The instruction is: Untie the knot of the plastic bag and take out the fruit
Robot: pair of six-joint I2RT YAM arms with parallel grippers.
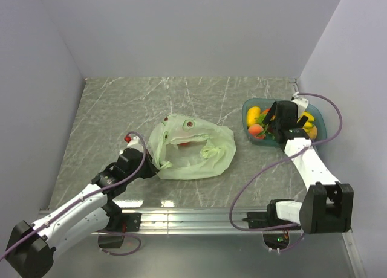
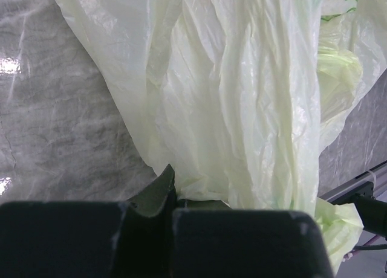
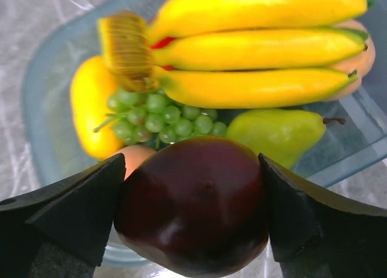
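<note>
The pale green plastic bag (image 1: 199, 160) lies slack mid-table, its mouth gaping with something red (image 1: 184, 144) inside. A twisted bunch of handle loops (image 1: 211, 151) lies on it; I cannot tell if it is a tied knot. My left gripper (image 1: 150, 164) is shut on the bag's left edge (image 2: 199, 184), and the bag (image 2: 242, 90) fills its wrist view. My right gripper (image 1: 280, 128) hangs over the blue tray (image 1: 321, 133), open around the dark purple round fruit (image 3: 192, 205). Below it lie bananas (image 3: 254, 48) and green grapes (image 3: 158, 116).
The tray (image 3: 48, 66) also holds a yellow mango (image 3: 89, 112), a green pear (image 3: 275, 133), a peach (image 3: 138, 157) and something red (image 3: 163, 42) behind the bananas. Walls close in the table on three sides. A metal rail (image 1: 181, 220) runs along the near edge.
</note>
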